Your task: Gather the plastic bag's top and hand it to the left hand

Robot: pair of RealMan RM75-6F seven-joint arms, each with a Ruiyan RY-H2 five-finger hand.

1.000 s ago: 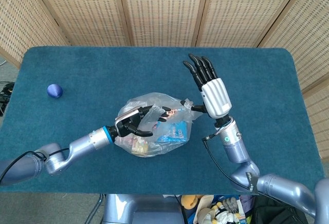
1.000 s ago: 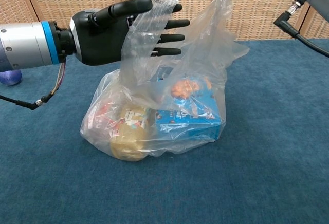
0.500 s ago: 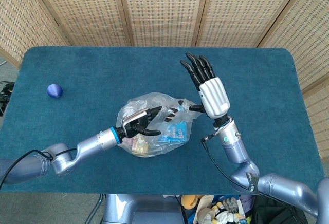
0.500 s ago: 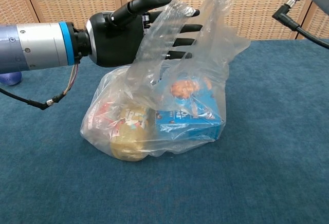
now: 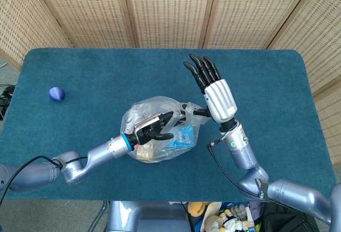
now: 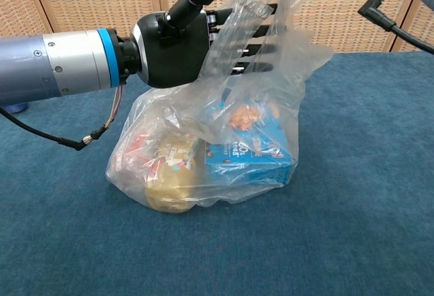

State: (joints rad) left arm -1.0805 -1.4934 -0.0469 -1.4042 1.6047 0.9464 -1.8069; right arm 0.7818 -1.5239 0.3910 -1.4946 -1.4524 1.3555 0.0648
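My right hand (image 5: 216,99) holds the plastic bag's (image 6: 203,153) top hooked on its thumb, lifted and stretched clear over snack packs; the bag sits mid-counter (image 5: 80,72). My left hand (image 6: 183,38) reaches in, fingers (image 6: 258,34) spread against the film, seemingly grasping nothing.

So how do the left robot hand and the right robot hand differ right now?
The left robot hand is white-backed and lies low, reaching sideways into the gathered top of the plastic bag; the right robot hand also has a white back and points away across the table. The left's fingers sit behind the film, not closed; the right holds the bag's top hooked on its thumb. Both have black fingers.
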